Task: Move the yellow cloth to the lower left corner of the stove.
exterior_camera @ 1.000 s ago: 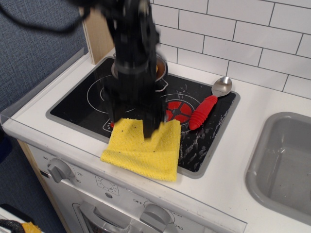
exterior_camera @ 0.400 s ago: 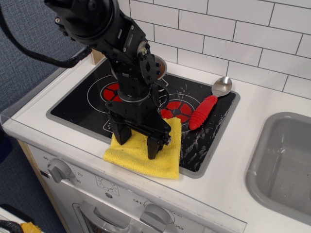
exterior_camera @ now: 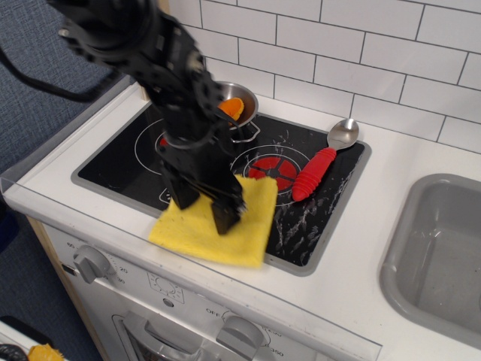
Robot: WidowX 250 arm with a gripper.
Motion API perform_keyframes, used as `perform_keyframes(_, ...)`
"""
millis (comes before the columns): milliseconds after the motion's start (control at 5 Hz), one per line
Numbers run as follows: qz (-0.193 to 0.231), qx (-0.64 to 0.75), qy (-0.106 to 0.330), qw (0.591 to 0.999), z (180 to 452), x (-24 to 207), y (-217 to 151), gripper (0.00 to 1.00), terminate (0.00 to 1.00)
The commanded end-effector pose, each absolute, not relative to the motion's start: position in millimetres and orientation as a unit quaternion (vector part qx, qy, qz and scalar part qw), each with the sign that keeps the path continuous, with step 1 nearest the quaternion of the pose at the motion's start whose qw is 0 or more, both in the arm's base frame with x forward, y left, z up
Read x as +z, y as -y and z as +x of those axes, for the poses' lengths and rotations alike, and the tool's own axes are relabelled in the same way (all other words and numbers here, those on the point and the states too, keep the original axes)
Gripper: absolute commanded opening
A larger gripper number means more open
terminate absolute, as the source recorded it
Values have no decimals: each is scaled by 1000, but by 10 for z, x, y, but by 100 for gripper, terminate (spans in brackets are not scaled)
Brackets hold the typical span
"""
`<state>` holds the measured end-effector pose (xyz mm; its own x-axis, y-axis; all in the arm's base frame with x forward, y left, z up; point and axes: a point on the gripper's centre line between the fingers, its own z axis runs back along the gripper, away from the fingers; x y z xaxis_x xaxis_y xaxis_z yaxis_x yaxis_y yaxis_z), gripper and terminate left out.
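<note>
Lying across the front edge of the stove (exterior_camera: 120, 169), the yellow cloth (exterior_camera: 239, 226) is seen with its near part overhanging the grey rim onto the white counter (exterior_camera: 391, 162), roughly at the middle of the cooktop's front rather than at its left corner. The gripper (exterior_camera: 204, 207) is lowered onto the cloth with its two dark fingers (exterior_camera: 225, 214) spread apart, one planted at the cloth's left edge and the other near its middle; whether any fabric is pinched cannot be told, as the arm is blurred. A small metal pot (exterior_camera: 242, 105) is set at the back of the cooktop, and something orange (exterior_camera: 231, 107) is seen inside it; what that object is cannot be made out. A spoon (exterior_camera: 322, 167) with a red ribbed handle and a metal bowl is laid on the right side of the cooktop, its bowl resting toward the back rim. A grey sink (exterior_camera: 421, 263) is sunk into the counter at the right. Two red burner marks are shown on the black glass, the left one largely hidden by the arm. On the white front panel below, two grey knobs (exterior_camera: 92, 263) are mounted, and small printed markings are visible beside them, among which "OFF" and a few numerals can be partly read.
</note>
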<state>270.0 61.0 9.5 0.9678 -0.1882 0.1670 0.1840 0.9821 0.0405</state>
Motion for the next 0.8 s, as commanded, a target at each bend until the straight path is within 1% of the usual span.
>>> perform_keyframes(0,23,-111,88,990,2815,183,-1160,100,0)
perform_keyframes(200,35,-119,67,990,2853,130,-1326,100,0)
perform_keyframes(400,52,-133,53,988,2850,109,-1335,100,0)
perform_keyframes(600,65,-133,43,988,2784,46,-1209,100,0)
